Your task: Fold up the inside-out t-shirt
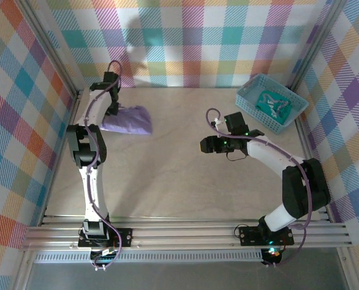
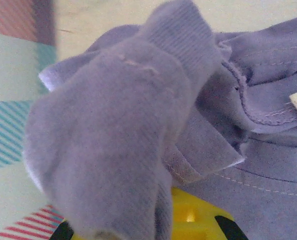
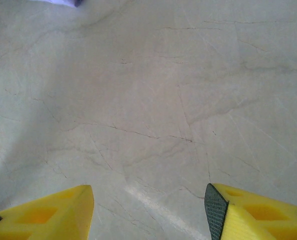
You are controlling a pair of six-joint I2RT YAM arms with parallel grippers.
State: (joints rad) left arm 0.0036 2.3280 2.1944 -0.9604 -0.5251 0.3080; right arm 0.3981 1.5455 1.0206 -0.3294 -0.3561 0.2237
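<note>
Beige tabletop (image 1: pixel 185 181) w/ plaid walls (image 1: pixel 228 36): L gripper (image 1: pixel 114 112) pinches crumpled lavender cotton t-shirt (image 1: pixel 133 121); R gripper (image 1: pixel 205 145) jaws spread, mid-table.

yellow plastic two-finger right gripper (image 3: pixel 148 191) | jaws spread wide, tips at lower corners | pale beige stone-patterned table top (image 3: pixel 163 90) with thin dark veins, seen between | small corner of lavender-purple soft cloth (image 3: pixel 63 2) at upper left edge
</note>
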